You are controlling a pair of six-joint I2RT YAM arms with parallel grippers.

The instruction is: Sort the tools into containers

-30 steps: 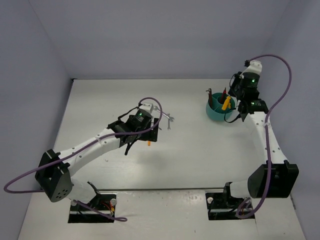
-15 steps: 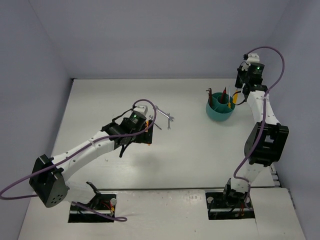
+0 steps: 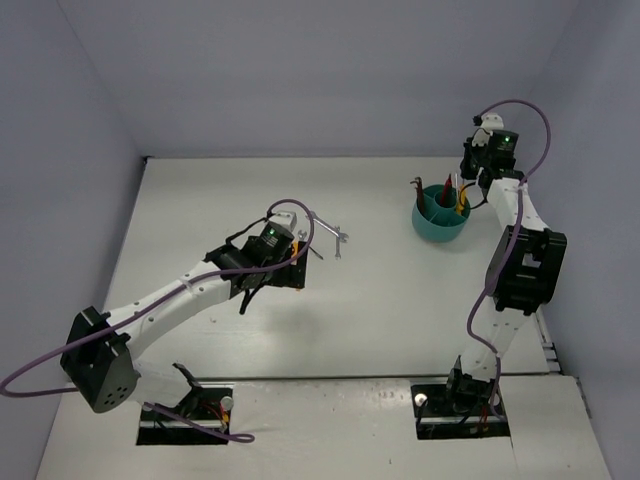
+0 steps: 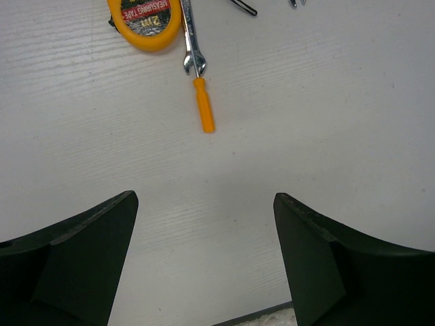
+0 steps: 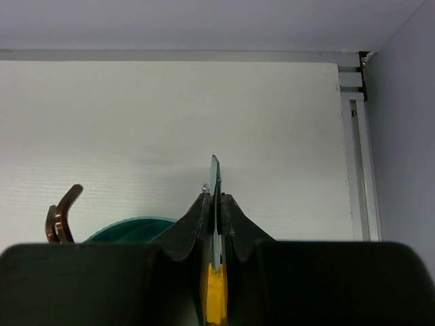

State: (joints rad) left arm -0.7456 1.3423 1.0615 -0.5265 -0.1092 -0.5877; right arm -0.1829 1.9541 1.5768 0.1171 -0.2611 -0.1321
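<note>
At the far right corner of the counter (image 3: 380, 290), the right tool (image 5: 215, 204), clenched on a yellow-handled thin-bladed screwdriver (image 5: 215, 173) above the round teal plastic cup (image 5: 132, 227), should sink inside the rim before letting go.

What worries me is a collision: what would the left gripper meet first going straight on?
The left gripper, jaws open, points down: probably the bare white table first, just short of the small orange-handled screwdriver; depth is unclear.

White arms (image 3: 170, 293), blk joints, purple cables (image 3: 515, 101)
</note>
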